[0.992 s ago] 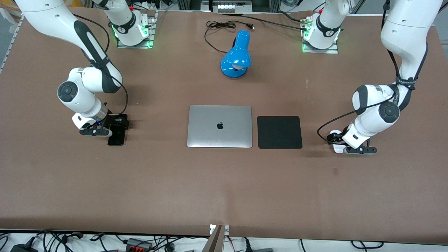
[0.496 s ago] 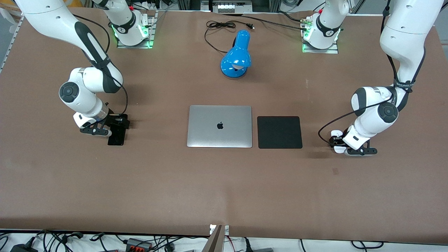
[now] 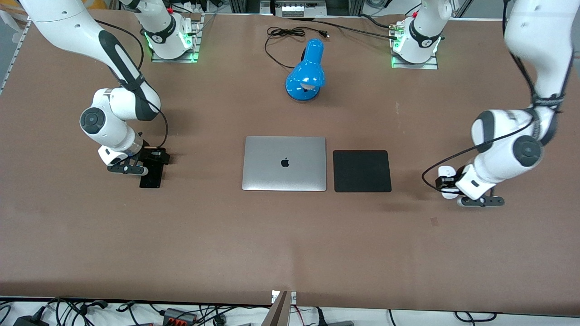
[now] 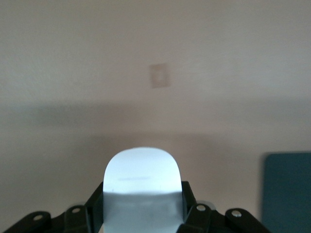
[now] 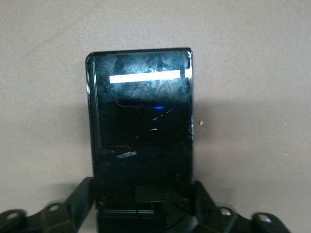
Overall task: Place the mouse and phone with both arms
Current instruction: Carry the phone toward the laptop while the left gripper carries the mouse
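The white mouse [image 3: 447, 171] is clamped in my left gripper [image 3: 447, 183], a little above the table near the left arm's end, beside the black mouse pad [image 3: 362, 171]. In the left wrist view the mouse [image 4: 141, 177] fills the gap between the black fingers [image 4: 95, 206], with the gripper [image 4: 142, 206] shut on it. The black phone [image 3: 151, 178] lies low at the table toward the right arm's end, one end between the still-open fingers of my right gripper [image 3: 154, 160]. In the right wrist view the phone [image 5: 141, 126] sticks out from the gripper [image 5: 142, 201], whose fingers [image 5: 80, 196] stand open at its sides.
A closed silver laptop [image 3: 284, 163] lies mid-table with the mouse pad beside it. A blue desk lamp [image 3: 306, 72] and its black cord [image 3: 283, 34] sit farther from the front camera. The mouse pad's corner shows in the left wrist view [image 4: 287, 191].
My left gripper has lifted the mouse a little, with only a slight shift sideways. My right gripper has shifted only slightly and the phone has barely moved.
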Controlling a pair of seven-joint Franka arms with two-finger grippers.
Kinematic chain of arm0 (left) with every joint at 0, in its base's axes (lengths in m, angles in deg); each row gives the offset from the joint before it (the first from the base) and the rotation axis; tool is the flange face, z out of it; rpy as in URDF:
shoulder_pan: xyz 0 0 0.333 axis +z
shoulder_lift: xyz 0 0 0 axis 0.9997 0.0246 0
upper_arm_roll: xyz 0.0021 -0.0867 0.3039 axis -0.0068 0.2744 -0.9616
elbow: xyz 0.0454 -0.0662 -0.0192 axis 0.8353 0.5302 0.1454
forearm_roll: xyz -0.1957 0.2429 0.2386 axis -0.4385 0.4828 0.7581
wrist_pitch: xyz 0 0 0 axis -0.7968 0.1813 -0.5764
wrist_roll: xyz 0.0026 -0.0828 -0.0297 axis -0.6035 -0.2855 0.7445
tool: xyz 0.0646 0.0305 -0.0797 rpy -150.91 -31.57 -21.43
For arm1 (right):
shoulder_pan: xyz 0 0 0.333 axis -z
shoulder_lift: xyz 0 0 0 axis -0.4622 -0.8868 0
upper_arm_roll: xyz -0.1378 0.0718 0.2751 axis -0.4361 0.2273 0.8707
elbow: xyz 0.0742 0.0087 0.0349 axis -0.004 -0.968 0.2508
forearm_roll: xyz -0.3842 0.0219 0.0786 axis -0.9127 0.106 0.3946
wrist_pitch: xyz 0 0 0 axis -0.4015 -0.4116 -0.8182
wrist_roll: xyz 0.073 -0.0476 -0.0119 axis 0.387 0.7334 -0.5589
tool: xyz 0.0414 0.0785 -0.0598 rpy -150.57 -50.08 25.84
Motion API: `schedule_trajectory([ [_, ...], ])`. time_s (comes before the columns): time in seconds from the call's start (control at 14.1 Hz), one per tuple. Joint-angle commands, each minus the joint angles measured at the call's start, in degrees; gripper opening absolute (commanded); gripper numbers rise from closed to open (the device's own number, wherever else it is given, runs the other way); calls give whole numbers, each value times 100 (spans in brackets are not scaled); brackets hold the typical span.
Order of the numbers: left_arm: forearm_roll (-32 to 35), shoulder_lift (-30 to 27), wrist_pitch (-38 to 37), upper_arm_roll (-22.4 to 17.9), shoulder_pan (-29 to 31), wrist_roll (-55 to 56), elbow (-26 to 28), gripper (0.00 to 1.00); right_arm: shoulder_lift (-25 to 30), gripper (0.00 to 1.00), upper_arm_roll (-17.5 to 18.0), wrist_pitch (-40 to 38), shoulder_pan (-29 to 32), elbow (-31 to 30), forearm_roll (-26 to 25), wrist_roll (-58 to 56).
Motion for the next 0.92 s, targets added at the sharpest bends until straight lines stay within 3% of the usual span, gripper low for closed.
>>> schedule_trajectory([
  [0.0,42,-70,-980,35,-537,154,-652,37,34,1,-5,-48,-11,-44,-9,-184],
  [0.28,42,26,-684,255,-1424,1321,-478,37,288,0,12,-145,-55,0,-18,-184],
  [0.43,147,140,104,237,-1821,1946,12,37,473,0,48,-591,-335,183,-18,-27],
  [0.64,473,368,1608,246,-1936,2395,778,37,439,0,83,-849,-967,500,-44,431],
  [0.85,473,588,2007,246,-2033,2440,999,37,115,0,354,-831,-1407,825,-9,1113],
])
